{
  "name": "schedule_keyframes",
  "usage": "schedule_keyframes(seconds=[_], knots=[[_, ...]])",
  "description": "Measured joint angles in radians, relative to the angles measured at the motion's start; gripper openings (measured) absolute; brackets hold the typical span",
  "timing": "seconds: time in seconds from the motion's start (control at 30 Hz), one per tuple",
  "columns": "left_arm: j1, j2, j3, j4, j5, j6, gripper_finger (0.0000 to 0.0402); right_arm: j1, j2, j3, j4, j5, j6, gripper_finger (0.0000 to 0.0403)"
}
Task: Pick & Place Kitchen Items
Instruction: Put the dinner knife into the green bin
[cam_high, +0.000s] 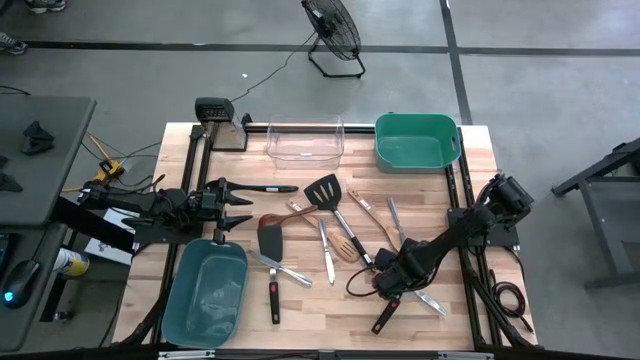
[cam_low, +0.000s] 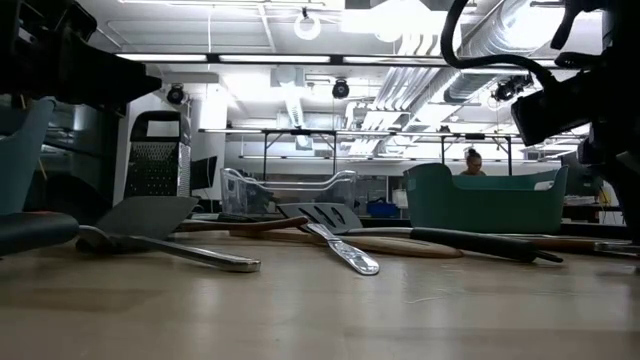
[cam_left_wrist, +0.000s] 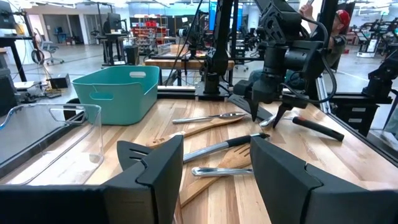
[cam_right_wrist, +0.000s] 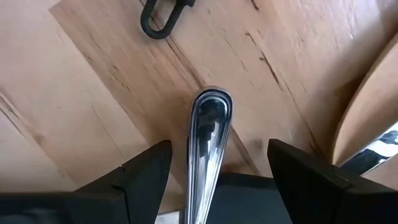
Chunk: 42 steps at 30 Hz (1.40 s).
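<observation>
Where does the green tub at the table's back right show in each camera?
High view: green tub at top, right of centre.
Low view: right, in the background.
Left wrist view: left of centre.
Right wrist view: not in it.
Shared landmark: clear bin beside it.

Glossy metal handle (cam_right_wrist: 209, 134); matt grained wood table (cam_right_wrist: 93, 81); clear plastic bin (cam_high: 305, 140).

Utensils (cam_high: 335, 225) crowd the table's (cam_high: 470, 330) middle; its near edge has a teal tub at the left.
</observation>
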Motion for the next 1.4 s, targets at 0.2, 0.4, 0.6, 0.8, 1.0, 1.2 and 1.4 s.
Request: schedule_keyframes(seconds=[0.2, 0.4, 0.6, 0.8, 1.0, 1.2, 1.4], knots=[[0.000, 0.000, 0.000, 0.000, 0.000, 0.000, 0.0184, 0.000, 0.003, 0.001, 0.014, -0.010, -0.005, 0.0210], [0.000, 0.000, 0.000, 0.000, 0.000, 0.000, 0.0184, 0.000, 0.004, 0.001, 0.017, -0.012, -0.006, 0.0151], [0.000, 0.000, 0.000, 0.000, 0.000, 0.000, 0.0184, 0.000, 0.004, 0.001, 0.016, -0.012, -0.023, 0.0114], [0.000, 0.000, 0.000, -0.001, 0.000, 0.000, 0.0184, -0.002, 0.005, 0.001, 0.014, -0.012, -0.026, 0.0083], [0.000, 0.000, 0.000, -0.001, 0.000, 0.000, 0.0184, -0.008, 0.005, 0.001, 0.014, -0.027, -0.036, 0.0067], [0.000, 0.000, 0.000, -0.001, 0.000, 0.000, 0.0184, -0.015, 0.001, 0.001, 0.013, -0.052, -0.055, 0.0067], [0.000, 0.000, 0.000, -0.001, 0.000, 0.000, 0.0184, -0.017, -0.034, -0.004, -0.009, -0.083, -0.060, 0.0067]])
